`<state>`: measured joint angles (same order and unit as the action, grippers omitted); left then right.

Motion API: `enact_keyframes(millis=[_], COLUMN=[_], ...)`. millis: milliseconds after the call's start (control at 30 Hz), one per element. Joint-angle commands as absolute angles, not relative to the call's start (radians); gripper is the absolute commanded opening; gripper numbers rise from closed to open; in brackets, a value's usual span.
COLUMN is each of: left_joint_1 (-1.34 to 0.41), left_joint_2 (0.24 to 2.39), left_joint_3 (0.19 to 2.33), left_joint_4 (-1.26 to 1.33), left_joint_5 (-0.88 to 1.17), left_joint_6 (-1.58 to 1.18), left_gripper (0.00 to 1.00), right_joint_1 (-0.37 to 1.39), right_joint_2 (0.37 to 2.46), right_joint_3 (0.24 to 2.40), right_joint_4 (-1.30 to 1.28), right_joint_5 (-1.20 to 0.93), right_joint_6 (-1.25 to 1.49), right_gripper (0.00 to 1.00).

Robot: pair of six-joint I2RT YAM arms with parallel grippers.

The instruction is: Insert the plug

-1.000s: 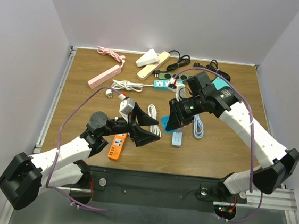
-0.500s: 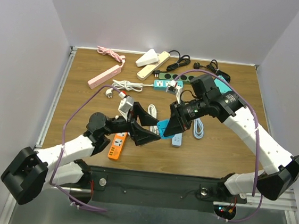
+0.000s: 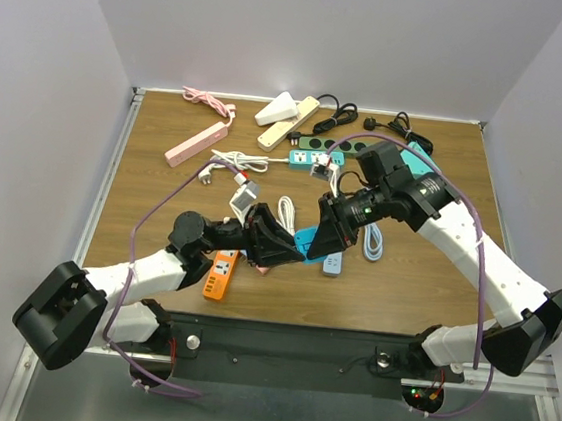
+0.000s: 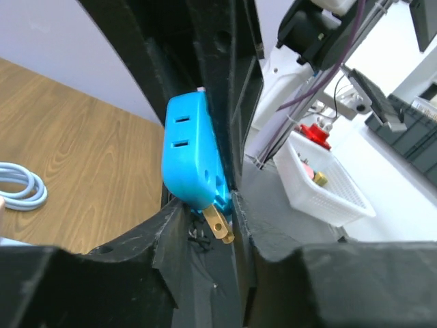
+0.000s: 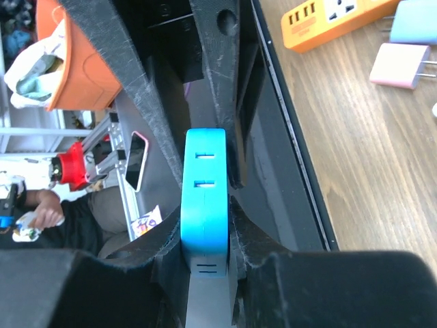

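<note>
the right tool [image 5: 205, 229] is clamped on a blue plug [image 5: 203, 178], held in the air above the bench [image 3: 405, 274]. its brass prongs point toward the left tool [image 4: 203, 222], whose fingers flank that end; whether they pinch it i cannot tell. an orange power strip [image 3: 218, 272] lies nearby.

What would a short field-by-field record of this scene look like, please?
held item: blue adapter, brass prongs exposed
right claw: shut on the blue adapter
left claw: flanks the adapter's prong end; grip unclear
nearby socket: orange power strip on the table
task state: adapter not yet plugged in
</note>
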<state>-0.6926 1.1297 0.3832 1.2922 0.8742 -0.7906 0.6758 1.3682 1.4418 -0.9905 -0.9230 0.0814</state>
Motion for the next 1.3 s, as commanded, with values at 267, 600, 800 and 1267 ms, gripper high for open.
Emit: enact_keyframes(millis=[267,600,800,1267], left_joint_1=[-0.693,-0.693,-0.693,-0.693], left_joint_2=[1.124,1.21,1.25,1.177], left_joint_3=[0.361,0.33,0.318,0.341], left_joint_4=[1.555,1.86,1.985,1.891], left_joint_5=[0.926,0.928,0.882,0.894], left_joint_6=[-0.819,-1.0,-1.048,-1.014], left_gripper=[0.0,0.0,0.0,0.0], right_joint_1=[0.684,0.683,0.684,0.684], right_joint_2=[1.316,1.23,1.184,1.17], right_joint_3=[1.427,1.367,1.313,1.189], right_joint_4=[-0.911,-0.749,-0.672,-0.581], right_joint_5=[-0.948,-0.87,-0.844,-0.834], right_joint_6=[0.083,0.204,0.27,0.298], right_gripper=[0.01,0.5,0.6,0.53])
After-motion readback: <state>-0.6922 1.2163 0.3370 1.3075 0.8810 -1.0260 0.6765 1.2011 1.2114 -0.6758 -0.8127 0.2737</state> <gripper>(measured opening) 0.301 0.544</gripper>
